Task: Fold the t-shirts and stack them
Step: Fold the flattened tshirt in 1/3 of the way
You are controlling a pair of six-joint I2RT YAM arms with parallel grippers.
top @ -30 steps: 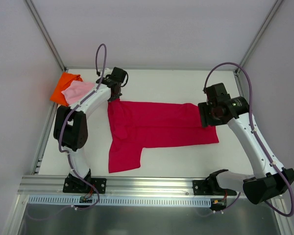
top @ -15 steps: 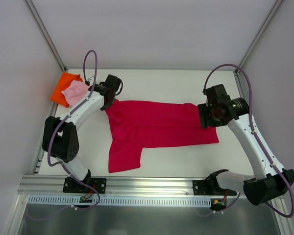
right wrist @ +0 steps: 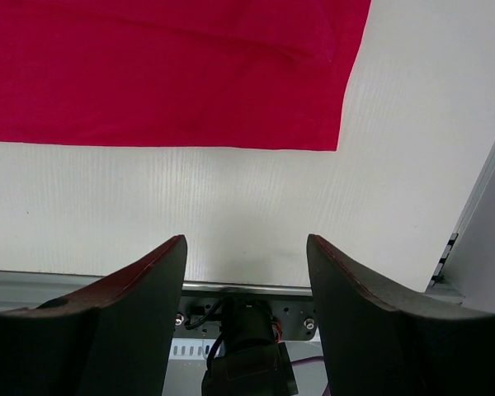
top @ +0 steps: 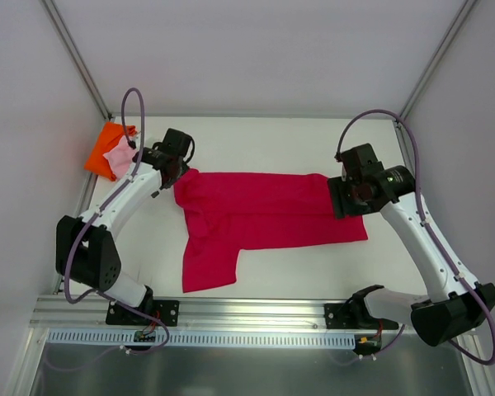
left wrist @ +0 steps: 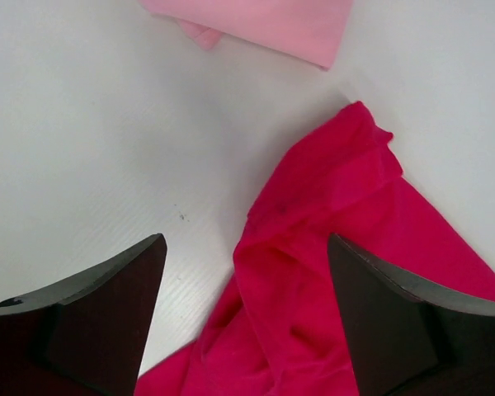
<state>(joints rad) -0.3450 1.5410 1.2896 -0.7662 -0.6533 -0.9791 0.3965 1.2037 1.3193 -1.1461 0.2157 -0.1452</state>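
**Top view, read from the near edge to the far corner.** On the white table (top: 289, 272) the crimson t-shirt (top: 264, 210) lies folded in half lengthwise. Its long axis runs left to right, and one sleeve (top: 208, 268) reaches toward the near edge on the left.

**Right end of the cloth.** The right gripper (top: 346, 198) hangs here. In its wrist view the fingers (right wrist: 107, 330) stand well apart and hold nothing. Bare table lies between them, and the shirt's straight edge and corner lie past the fingertips.

**Far-left corner of the cloth.** The left gripper (top: 175, 165) stands over this corner. In its wrist view the fingers (left wrist: 91, 322) are spread wide. The rumpled corner lies loose on the table between them, nearer the right-hand finger in that picture, and it is not pinched.

**Far-left corner of the table.** The pink t-shirt (top: 118, 157) rests on the orange t-shirt (top: 106, 142); both are small folded bundles. They sit just beyond the left gripper, near the crimson corner but apart from it.

**Governing relation.** The shirt spans the gap between the two grippers, so each arm is nearest its own end. A fold would probably bring one end along this axis, or the sleeve inward.

**Change from the earlier frames.**
- The left arm has swung outward to the left.
- The far-left corner of the shirt has shifted with it toward the bundles.
- The right arm has barely moved.
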